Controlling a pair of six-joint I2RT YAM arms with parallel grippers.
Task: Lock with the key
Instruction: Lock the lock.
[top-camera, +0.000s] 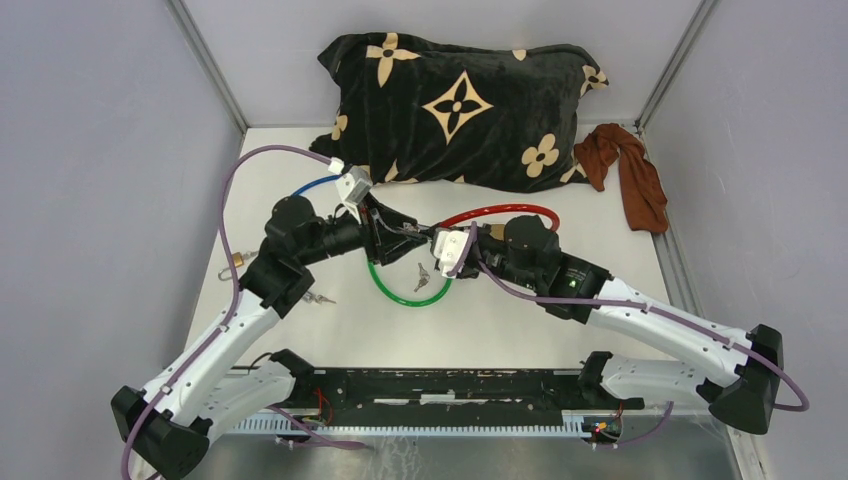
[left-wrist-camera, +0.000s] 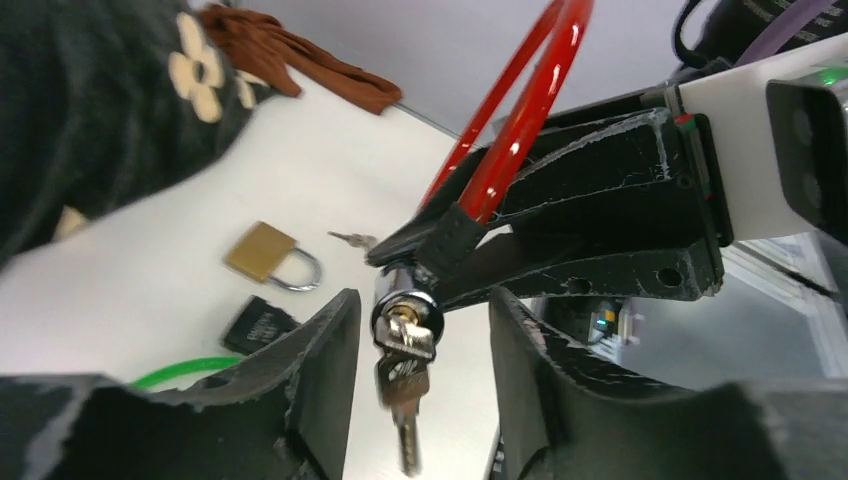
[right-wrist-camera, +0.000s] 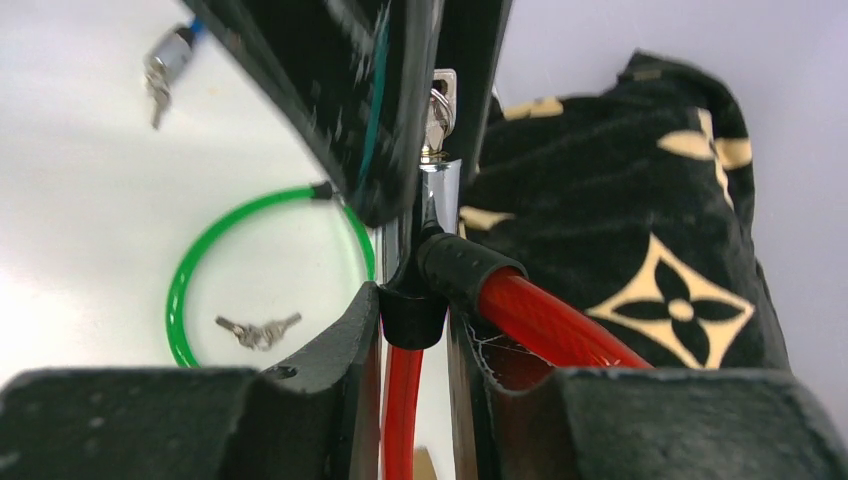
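The red cable lock (top-camera: 497, 211) is held up between the two arms. My right gripper (top-camera: 440, 243) is shut on its black head (right-wrist-camera: 412, 318), with the red cable (right-wrist-camera: 545, 320) running out past the right finger. The chrome cylinder (left-wrist-camera: 403, 300) points at my left gripper (left-wrist-camera: 422, 305). A key (left-wrist-camera: 410, 338) sits in the keyhole and a second key (left-wrist-camera: 404, 405) hangs from it. My left gripper (top-camera: 395, 232) is open, with a finger on either side of the key and a gap on both sides.
A green cable lock (top-camera: 400, 293) lies on the table around a loose key pair (top-camera: 421, 276). A brass padlock (top-camera: 235, 262) and another key (top-camera: 320, 298) lie at the left. A blue cable lock (top-camera: 315, 185), a black patterned pillow (top-camera: 460, 100) and a brown cloth (top-camera: 630, 170) are at the back.
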